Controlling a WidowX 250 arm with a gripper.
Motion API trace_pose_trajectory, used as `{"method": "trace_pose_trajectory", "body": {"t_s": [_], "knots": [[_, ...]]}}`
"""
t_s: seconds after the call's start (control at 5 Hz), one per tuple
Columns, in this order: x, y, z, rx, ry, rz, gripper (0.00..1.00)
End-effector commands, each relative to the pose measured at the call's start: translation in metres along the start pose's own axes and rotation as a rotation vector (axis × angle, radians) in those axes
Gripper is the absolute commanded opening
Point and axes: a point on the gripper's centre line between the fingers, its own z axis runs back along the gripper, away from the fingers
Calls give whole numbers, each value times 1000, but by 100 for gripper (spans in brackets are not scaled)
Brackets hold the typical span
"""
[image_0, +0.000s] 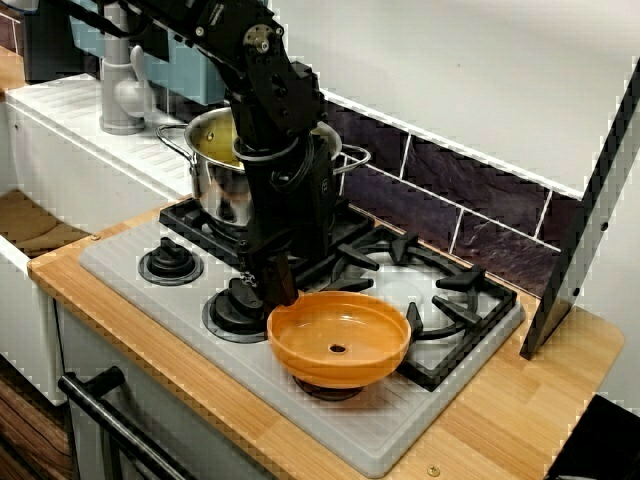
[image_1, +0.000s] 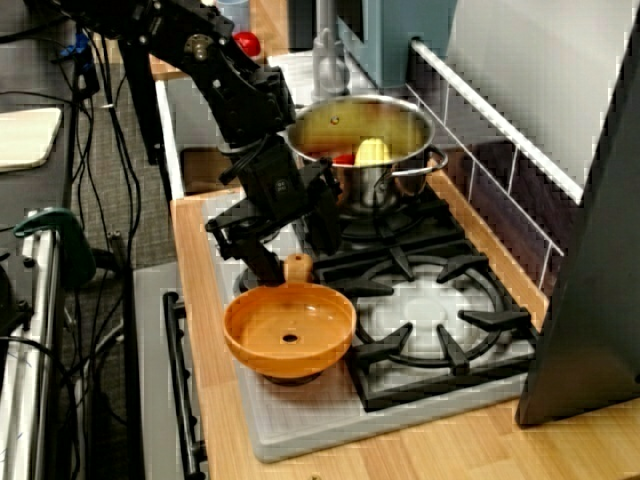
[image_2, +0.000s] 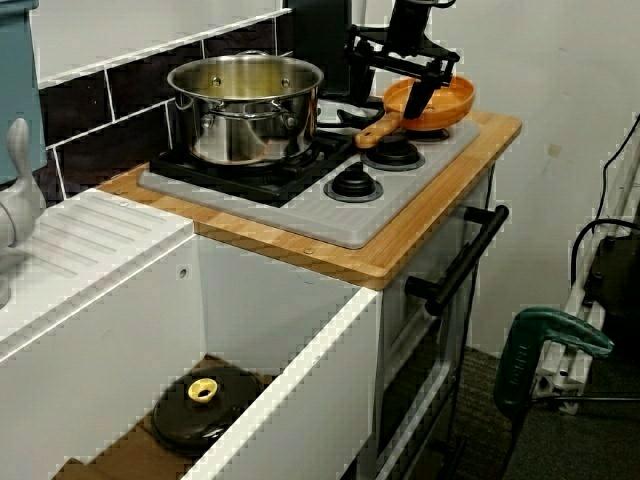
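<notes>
**Surface** (image_0: 575, 390): wooden, carrying a grey stove (image_0: 385, 440).
**Steel pot** (image_0: 222, 190): on the far left burner, with yellow and red pieces inside.
**Orange pan** (image_0: 338, 335): on a front control knob, level, with its handle (image_1: 297, 266) on the side toward the pot.
**End effector** (image_0: 283, 285): low at the pan's far rim, one finger (image_1: 262, 262) just beside the handle. The gripper is wide open, so the handle is not clamped.
**Handling judgement:** the handle should sit squarely between both fingers, and the pan should be kept level and clear of the pot.

Pot (image_0: 215, 195): no lettering legible
Orange pan (image_0: 340, 340): no label or number
Stove top (image_0: 112, 252): no readable markings or brand
</notes>
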Motion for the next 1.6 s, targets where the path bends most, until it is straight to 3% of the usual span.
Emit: {"method": "trace_pose_trajectory", "body": {"t_s": [0.0,0.4,0.6,0.8,1.2,1.4], "knots": [[-2,15,14,9,-6,-8,100],[-6,20,19,-5,0,7,100],[0,15,25,-22,-35,52,100],[6,11,36,-8,-86,192,100],[9,10,37,54,-97,544,100],[9,11,28,70,-110,699,100]]}}
